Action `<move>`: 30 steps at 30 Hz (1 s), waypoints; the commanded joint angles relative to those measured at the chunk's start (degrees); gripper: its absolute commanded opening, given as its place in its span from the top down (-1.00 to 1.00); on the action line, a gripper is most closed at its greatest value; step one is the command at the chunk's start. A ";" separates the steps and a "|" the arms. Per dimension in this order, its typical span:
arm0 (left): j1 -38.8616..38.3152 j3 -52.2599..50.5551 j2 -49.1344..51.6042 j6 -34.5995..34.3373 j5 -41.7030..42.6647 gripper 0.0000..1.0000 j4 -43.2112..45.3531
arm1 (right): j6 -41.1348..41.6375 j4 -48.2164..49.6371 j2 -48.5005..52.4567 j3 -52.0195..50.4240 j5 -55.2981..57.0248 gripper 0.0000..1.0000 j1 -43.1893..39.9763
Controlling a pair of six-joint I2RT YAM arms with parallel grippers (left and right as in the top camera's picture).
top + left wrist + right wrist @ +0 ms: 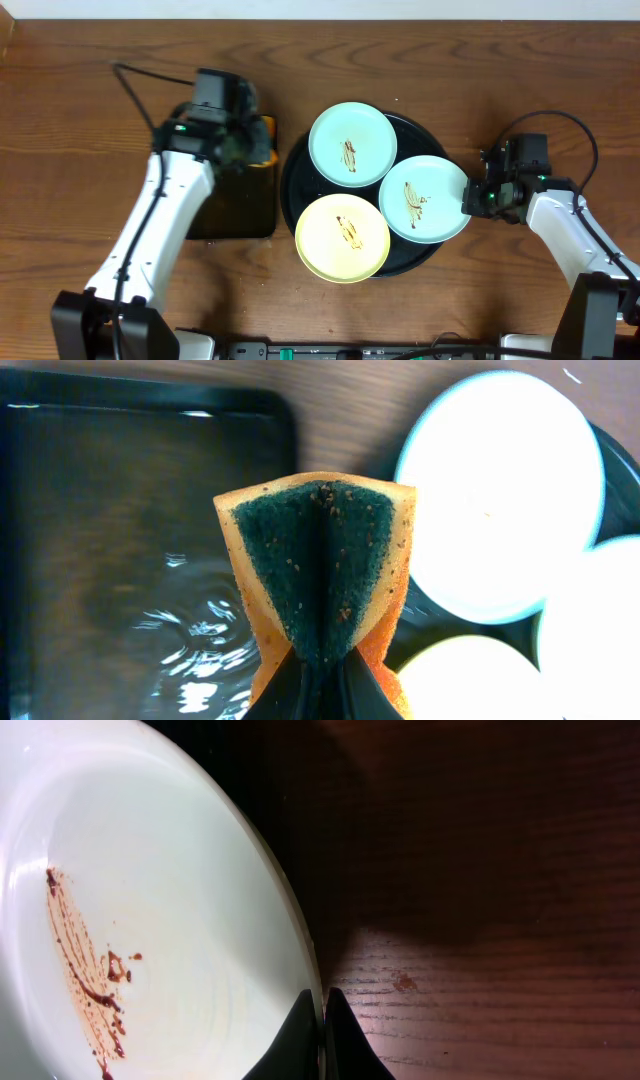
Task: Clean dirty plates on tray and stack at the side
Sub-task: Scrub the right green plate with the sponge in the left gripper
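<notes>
Jaws closed: right gripper [322, 1005] on mint plate [150, 920] rim, left gripper [320, 668] on sponge [320, 550].

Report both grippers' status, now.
Left gripper: closed, holding the folded sponge.
Right gripper: closed, fingers pinching the rim of the mint-blue plate.

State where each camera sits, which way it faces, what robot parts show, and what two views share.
Overhead: above the table, facing down; tray, three plates, both arms.
Left wrist: left arm, facing down past the left claw pinching a sponge.
Right wrist: right arm, facing down past the right claw pinching a plate.
Shared: overhead also shows that plate.
</notes>
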 commanded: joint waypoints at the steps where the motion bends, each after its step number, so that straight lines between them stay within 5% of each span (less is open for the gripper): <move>1: -5.09 4.66 2.03 -0.44 2.62 0.86 -0.90 | -0.44 -0.04 0.35 -0.37 -0.09 0.97 -0.22; 10: -17.16 15.23 13.70 -0.33 10.45 0.86 -1.07 | -0.44 -0.09 0.35 -0.37 -0.09 0.98 -0.13; 30: -33.92 15.34 31.63 -2.71 15.69 0.85 12.50 | -0.42 -0.09 0.35 -0.37 -0.09 0.97 -0.13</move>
